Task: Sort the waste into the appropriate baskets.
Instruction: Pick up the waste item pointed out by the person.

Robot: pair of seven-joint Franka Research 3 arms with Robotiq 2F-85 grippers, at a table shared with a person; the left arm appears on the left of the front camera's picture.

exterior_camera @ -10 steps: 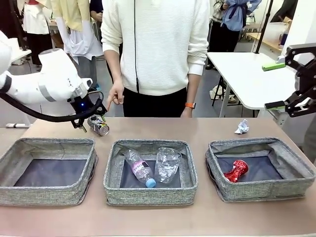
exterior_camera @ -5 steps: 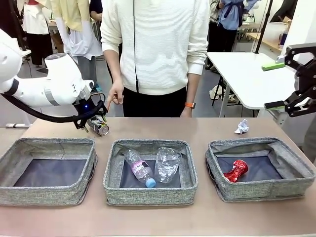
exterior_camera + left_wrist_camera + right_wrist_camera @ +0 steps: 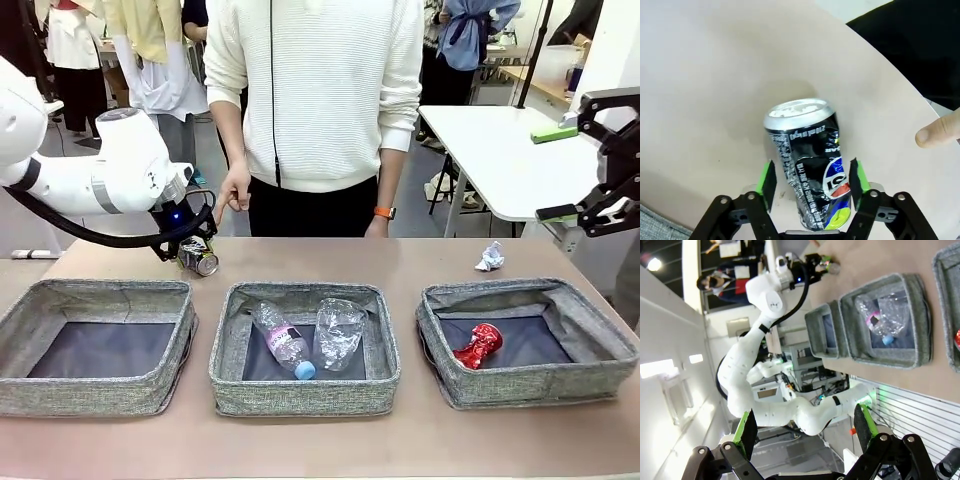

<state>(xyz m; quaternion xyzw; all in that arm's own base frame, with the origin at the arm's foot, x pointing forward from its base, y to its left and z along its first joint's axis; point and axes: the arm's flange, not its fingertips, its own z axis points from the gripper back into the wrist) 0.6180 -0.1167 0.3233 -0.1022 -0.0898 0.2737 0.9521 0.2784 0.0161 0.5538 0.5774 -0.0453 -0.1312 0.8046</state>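
The dark printed can (image 3: 199,259) is on the table behind the left basket (image 3: 100,291); its silver top (image 3: 797,110) points away from my left gripper (image 3: 812,180). That gripper (image 3: 190,249) is shut on the can, a green pad (image 3: 766,180) on each side. The middle basket (image 3: 300,293) holds the blue-capped bottle (image 3: 283,346) and the clear cup (image 3: 340,335). In the right basket (image 3: 520,288) lies the crushed red can (image 3: 478,346). The paper ball (image 3: 489,257) rests behind it. My right gripper (image 3: 572,158) hangs open, high at the right edge, fingers (image 3: 747,430) wide apart.
A person in a white sweater stands at the far edge, one hand (image 3: 232,195) hanging close to the can; a fingertip (image 3: 937,132) is in the left wrist view. The left basket is empty. A white side table (image 3: 500,150) stands beyond the right corner.
My left gripper has dropped slightly lower and its fingers have drawn in onto the can. The right arm and the basket contents have not moved.
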